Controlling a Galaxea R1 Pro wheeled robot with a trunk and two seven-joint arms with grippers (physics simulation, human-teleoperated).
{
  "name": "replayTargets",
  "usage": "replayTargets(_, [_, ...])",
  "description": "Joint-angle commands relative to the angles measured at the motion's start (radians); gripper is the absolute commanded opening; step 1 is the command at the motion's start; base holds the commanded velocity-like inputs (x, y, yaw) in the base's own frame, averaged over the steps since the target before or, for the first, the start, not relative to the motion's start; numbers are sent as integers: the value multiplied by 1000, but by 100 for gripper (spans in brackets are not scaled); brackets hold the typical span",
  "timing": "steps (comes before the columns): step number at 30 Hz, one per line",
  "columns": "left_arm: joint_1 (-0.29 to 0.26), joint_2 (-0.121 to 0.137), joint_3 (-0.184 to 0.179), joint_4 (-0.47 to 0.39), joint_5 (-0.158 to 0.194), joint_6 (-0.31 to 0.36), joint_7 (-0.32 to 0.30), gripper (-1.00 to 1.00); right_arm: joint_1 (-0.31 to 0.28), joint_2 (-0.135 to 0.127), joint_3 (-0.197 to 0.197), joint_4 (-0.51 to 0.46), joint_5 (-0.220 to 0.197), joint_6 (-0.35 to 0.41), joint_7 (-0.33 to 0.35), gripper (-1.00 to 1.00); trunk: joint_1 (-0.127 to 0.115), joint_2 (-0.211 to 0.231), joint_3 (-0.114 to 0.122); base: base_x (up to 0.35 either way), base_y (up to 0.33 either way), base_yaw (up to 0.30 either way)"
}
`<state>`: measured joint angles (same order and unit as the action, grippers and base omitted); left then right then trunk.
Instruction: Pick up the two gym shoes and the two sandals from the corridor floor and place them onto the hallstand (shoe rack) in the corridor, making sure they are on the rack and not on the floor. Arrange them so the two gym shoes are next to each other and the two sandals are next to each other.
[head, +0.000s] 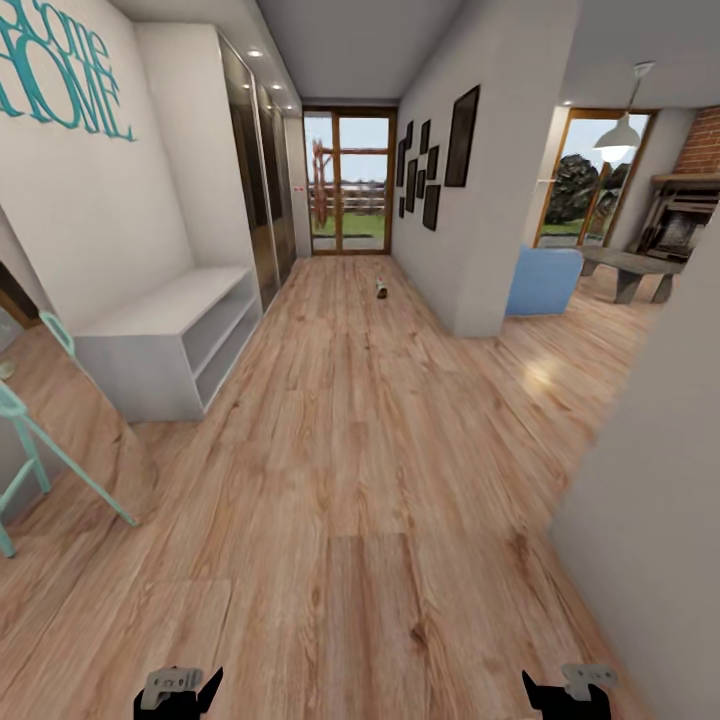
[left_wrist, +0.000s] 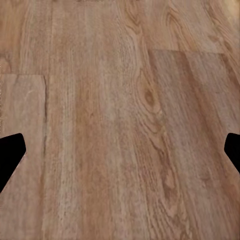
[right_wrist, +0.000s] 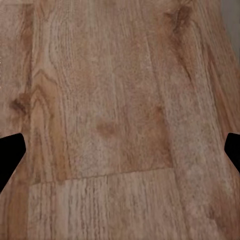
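Looking down a long corridor from the head view. Corridor floor, light wood-grain planks, stretching all the way to a glass door at the far end.

Left jaws and right jaws just poking in at the near edge, low over bare planks, well apart from each other. Black fingertips spread to opposite edges of the left wrist view, nothing but floor between them, so wide open and empty. Same on the right: fingertips wide apart, open, holding nothing, only wood grain underneath.

Hallstand way ahead of the left jaws and off to that side, against the white wall: pale grey, low bench top over open shelf levels. Can't make out anything on the bench top or shelves from here.

One small dark thing lying on the floor far ahead of both jaws, roughly between their lines, close to the glass door. Too small and blurry to tell whether it's a shoe or a sandal.

Teal lettering on the wall above the hallstand. Teal stool legs off beyond the left jaws. Dark picture frames on the wall ahead of the right jaws, and past that wall's corner a blue chair.
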<state>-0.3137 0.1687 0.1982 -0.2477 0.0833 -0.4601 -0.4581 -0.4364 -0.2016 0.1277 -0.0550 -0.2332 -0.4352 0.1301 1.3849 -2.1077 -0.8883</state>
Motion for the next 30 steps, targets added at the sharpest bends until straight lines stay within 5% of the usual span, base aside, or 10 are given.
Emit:
replayTargets(1, [-1, 0, 3, 1, 9, 1, -10, 100, -1, -1, 7, 1, -11, -4, 5, 100, 0, 0, -1, 334, 120, 0])
replayTargets(30, [-1, 0, 3, 2, 9, 1, -10, 100, -1, 0, 7, 1, -9, -4, 8, 100, 0, 0, -1, 334, 124, 0])
